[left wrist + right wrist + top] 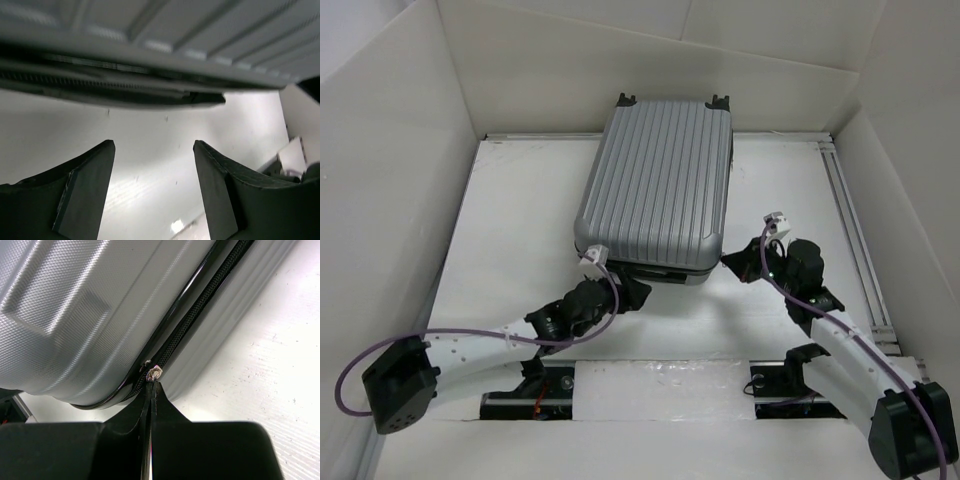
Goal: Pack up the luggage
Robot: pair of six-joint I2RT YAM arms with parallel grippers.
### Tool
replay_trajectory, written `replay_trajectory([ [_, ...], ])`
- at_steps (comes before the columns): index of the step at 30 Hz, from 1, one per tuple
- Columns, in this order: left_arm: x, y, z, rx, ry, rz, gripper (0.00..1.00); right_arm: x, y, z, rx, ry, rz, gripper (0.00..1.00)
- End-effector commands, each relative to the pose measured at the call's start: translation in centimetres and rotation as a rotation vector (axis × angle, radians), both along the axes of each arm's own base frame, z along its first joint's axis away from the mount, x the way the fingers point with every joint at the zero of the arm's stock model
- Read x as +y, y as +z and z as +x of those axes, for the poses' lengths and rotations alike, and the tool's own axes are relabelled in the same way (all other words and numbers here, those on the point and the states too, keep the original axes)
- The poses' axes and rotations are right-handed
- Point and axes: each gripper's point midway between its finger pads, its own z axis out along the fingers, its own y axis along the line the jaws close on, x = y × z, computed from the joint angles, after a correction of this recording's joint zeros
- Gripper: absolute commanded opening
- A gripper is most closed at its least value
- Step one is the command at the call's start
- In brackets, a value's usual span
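Observation:
The luggage (655, 190) is a silver-grey ribbed hard-shell suitcase lying flat and closed at the middle back of the table, wheels toward the far wall. My left gripper (632, 290) sits at its near edge, left of centre. In the left wrist view the left gripper (152, 145) is open with only bare table between its fingers, and the luggage (175, 30) hangs just above and beyond them. My right gripper (730, 262) is at the near right corner. The right gripper (152, 383) is shut on the metal zipper pull (155, 373) of the black zipper (200, 305).
White panels wall in the table (520, 220) on the left, back and right. An aluminium rail (850, 220) runs along the right edge. Purple cables loop from both arms, with the biggest loop (360, 370) at the near left.

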Motion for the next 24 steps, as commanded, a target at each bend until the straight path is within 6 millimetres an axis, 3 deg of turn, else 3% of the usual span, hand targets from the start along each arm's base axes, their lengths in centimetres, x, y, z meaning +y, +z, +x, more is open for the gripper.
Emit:
replay_trajectory([
  [1, -0.7, 4.3, 2.8, -0.108, 0.117, -0.119, 0.61, 0.9, 5.1, 0.6, -0.145, 0.046, 0.057, 0.00],
  [11, -3.5, 1.5, 4.8, -0.042, 0.160, -0.120, 0.64, 3.2, 3.3, -1.5, -0.086, 0.093, 0.046, 0.00],
  [16, -4.3, 1.5, 5.7, -0.050, 0.182, -0.134, 0.44, 3.9, 2.2, -3.1, -0.052, 0.100, 0.025, 0.00],
  [24, -5.9, 1.0, 6.2, -0.031, 0.171, -0.165, 0.25, 6.6, 0.7, -7.4, 0.060, 0.144, 0.042, 0.00],
])
